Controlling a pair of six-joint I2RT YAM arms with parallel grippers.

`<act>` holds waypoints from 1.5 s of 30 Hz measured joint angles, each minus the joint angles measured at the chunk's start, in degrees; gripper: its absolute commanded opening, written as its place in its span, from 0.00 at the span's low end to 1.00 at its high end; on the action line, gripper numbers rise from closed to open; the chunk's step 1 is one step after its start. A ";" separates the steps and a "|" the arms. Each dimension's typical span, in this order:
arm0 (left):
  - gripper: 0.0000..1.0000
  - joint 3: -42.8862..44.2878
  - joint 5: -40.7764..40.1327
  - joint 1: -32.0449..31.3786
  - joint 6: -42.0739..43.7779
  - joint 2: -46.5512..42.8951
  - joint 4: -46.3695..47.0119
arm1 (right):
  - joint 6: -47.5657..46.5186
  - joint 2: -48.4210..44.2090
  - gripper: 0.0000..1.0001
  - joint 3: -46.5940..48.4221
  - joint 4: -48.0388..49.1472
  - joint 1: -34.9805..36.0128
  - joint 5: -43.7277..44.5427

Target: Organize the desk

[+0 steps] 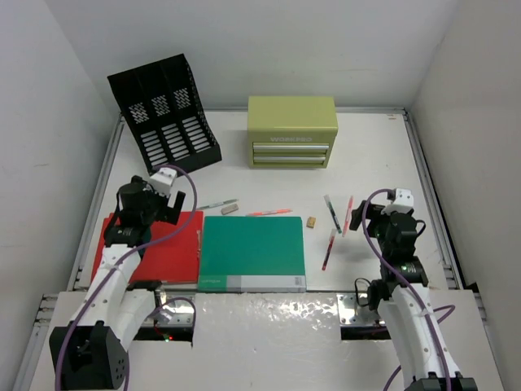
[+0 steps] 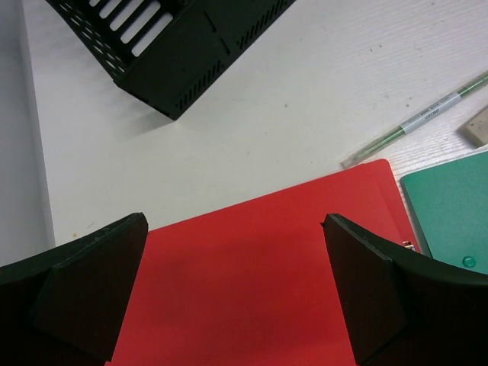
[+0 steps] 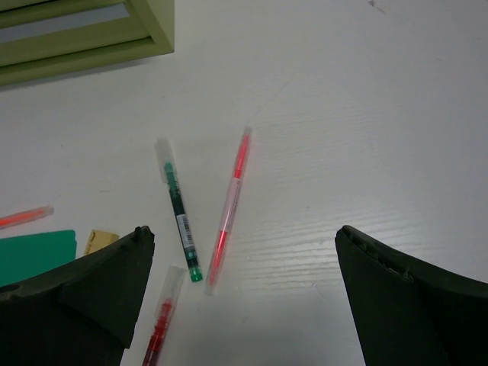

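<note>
At the near edge, at 6 o'clock, the green folder (image 1: 252,252) lies flat on the desk (image 1: 370,159), the white top that carries everything here. The red folder (image 1: 155,248) lies just beside it at 8 o'clock. The left gripper (image 2: 234,223) hangs over the red folder's far part, jaws spread wide with nothing between them. At 4 o'clock the right gripper (image 3: 244,230) hangs equally wide and empty above bare tabletop.

Three pens lie toward its 10 o'clock: a red pen (image 3: 162,324) nearest, then a dark green pen (image 3: 180,217) and a pink pen (image 3: 229,210), set in a V that opens away from the arms. A tan eraser (image 1: 311,221) sits by the green folder's far right corner. An orange pen (image 1: 269,213) lies along that folder's far edge, with a pale eraser (image 1: 229,209) and a pale green pen (image 1: 216,204) at its 9 o'clock.

Farthest back, the olive drawer box (image 1: 291,130) stands at 12 o'clock and the black mesh rack (image 1: 163,110) at 11 o'clock, well apart.
</note>
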 measured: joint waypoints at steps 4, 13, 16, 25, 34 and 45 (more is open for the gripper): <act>1.00 0.39 -0.22 0.00 -0.24 -0.26 -0.63 | -0.37 -0.74 0.99 0.00 -0.92 0.00 -0.44; 1.00 4.28 3.98 0.00 0.48 -0.26 -4.04 | -0.48 -1.29 0.99 0.00 -1.31 0.00 -4.09; 1.00 5.57 6.45 0.00 1.62 -0.15 -5.42 | -0.81 -0.87 0.99 0.00 -0.72 0.00 -7.19; 1.00 16.28 8.92 0.00 2.73 5.62 -8.20 | 5.09 12.13 0.82 7.15 15.04 0.00 -13.73; 1.00 25.99 11.28 -0.02 1.97 16.31 -7.45 | -20.37 30.84 0.66 21.99 29.73 14.10 -15.08; 1.00 32.50 12.57 -0.02 -0.33 25.97 -2.36 | -63.60 49.79 0.68 19.45 40.85 26.91 -6.60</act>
